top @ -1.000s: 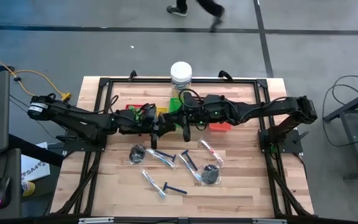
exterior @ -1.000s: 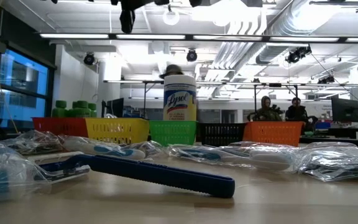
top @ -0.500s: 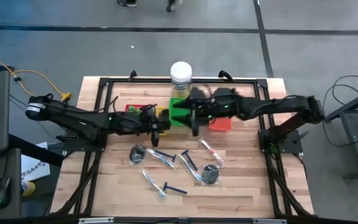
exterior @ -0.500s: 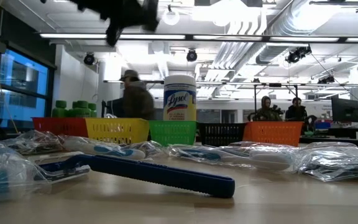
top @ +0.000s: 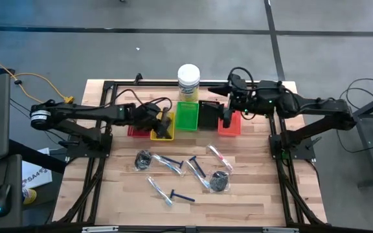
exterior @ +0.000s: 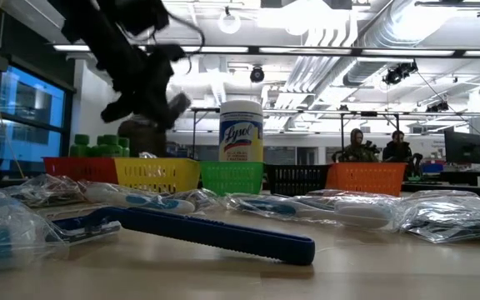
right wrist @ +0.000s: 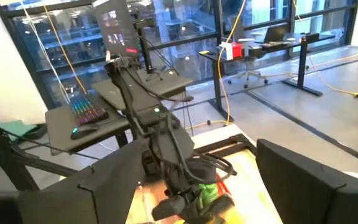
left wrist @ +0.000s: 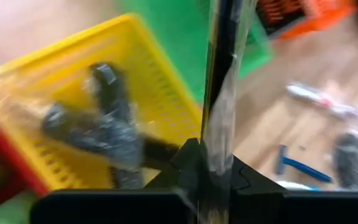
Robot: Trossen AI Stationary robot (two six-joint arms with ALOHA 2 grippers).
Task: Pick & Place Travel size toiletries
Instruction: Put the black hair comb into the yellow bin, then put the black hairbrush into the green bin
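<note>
While five trays [top: 188, 116] line up, three razors [top: 196, 167]

Bright, even ceiling strip lights [exterior: 323, 50] glare overhead; the yellow slatted plastic tray [left wrist: 73, 93] is motion-blurred, and the near dark-blue plastic razor [exterior: 215, 233] looks soft.

razors [top: 196, 168]: dark blue, flat on the table, three spread near the middle
bundles [top: 220, 182]: dark, bagged, two, well apart
sleeved stick [left wrist: 219, 93]: clear wrap, upright over yellow tray [left wrist: 160, 99]
</note>
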